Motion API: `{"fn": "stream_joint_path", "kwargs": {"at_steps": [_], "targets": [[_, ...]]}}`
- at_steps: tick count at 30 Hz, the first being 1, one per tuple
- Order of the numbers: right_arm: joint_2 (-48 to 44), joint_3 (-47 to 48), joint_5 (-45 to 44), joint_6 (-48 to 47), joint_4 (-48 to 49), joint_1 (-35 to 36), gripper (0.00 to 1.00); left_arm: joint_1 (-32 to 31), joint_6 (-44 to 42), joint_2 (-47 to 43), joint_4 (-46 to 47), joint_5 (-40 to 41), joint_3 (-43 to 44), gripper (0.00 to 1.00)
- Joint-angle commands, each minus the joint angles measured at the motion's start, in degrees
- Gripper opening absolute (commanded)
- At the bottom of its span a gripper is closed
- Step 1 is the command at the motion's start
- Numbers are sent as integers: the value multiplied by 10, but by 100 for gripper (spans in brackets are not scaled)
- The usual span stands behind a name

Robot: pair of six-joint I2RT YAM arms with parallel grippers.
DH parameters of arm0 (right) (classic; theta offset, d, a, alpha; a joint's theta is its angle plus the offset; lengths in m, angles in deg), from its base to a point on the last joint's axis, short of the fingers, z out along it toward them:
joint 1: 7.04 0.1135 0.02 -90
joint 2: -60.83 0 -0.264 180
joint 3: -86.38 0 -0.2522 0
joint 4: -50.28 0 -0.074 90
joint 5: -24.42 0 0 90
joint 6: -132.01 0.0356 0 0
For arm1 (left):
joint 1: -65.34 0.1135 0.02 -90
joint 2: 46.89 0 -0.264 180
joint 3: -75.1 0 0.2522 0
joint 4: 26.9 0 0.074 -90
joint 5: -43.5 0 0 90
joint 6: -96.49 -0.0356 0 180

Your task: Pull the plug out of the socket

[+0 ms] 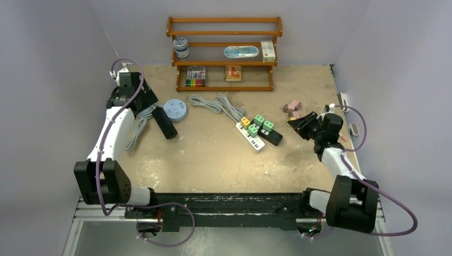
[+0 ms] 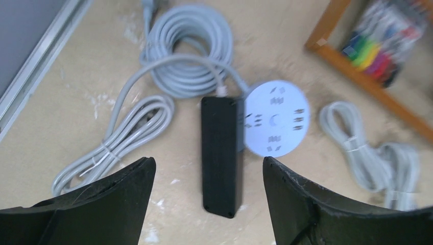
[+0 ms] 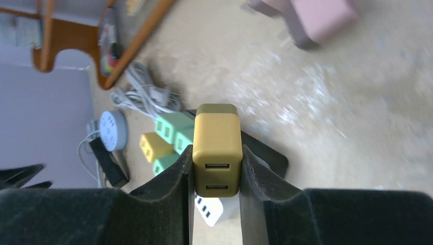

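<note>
Right tool (image 3: 217,162) pinches a mustard plug (image 3: 216,148) with two USB ports, held apart from the white socket strip (image 1: 250,136), where green plugs (image 1: 253,129) and a yellow plug (image 1: 245,121) sit. Left tool (image 2: 208,166) gapes wide over a black strip (image 2: 220,153) on the bench (image 1: 213,160), beside a round white socket (image 2: 275,118). Farther back, the wooden shelf (image 1: 224,33) holds a marker pack (image 1: 195,76), a tin (image 1: 182,47) and boxes (image 1: 268,51); their print is too small to read.
</note>
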Motion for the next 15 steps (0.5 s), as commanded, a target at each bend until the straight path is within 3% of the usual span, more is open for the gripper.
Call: {"fn": "stream_joint_path", "kwargs": {"at_steps": [1,4,8,15], "targets": [[-39,-27,-65,51,-78,1,0,1,31,-55,38,-27,56,77],[-44,-26,-80,38,-87,1,0,-32,55,-52,82,-84,44,78],[-19,7,-116,-25,-82,3,0,-119,77,-15,99,-69,33,78],[97,75,-113,-109,-67,52,0,-163,144,16,175,-122,-27,78]]}}
